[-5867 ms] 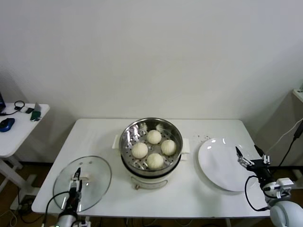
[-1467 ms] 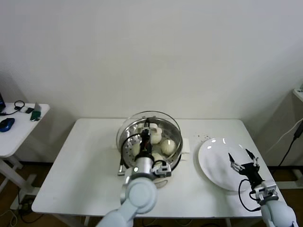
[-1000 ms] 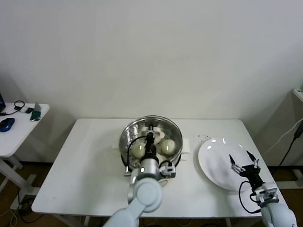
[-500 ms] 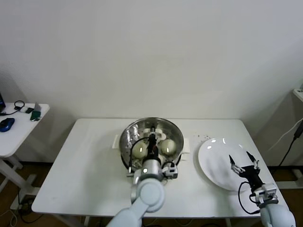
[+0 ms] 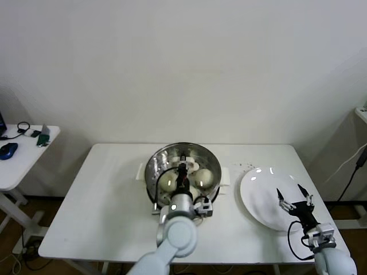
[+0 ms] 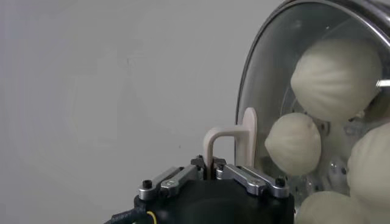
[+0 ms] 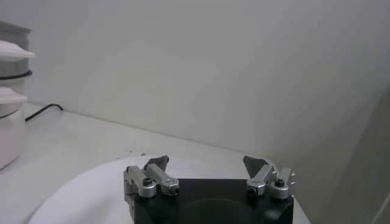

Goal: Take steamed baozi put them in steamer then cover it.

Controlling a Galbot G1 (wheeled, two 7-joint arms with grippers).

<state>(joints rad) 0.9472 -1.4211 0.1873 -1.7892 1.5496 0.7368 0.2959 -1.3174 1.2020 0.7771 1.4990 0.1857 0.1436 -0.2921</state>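
Left gripper fingers pinching the cover handle, cover sitting on the steamer – right gripper spread, idle over the plate.

The place looked like a robotics lab or test room set up as a kitchen corner. A plain white rectangular bench stood against a bare white wall. To its left stood a smaller white side table carrying a blue computer mouse and coiled black cables. More loose cabling trailed at the far right.
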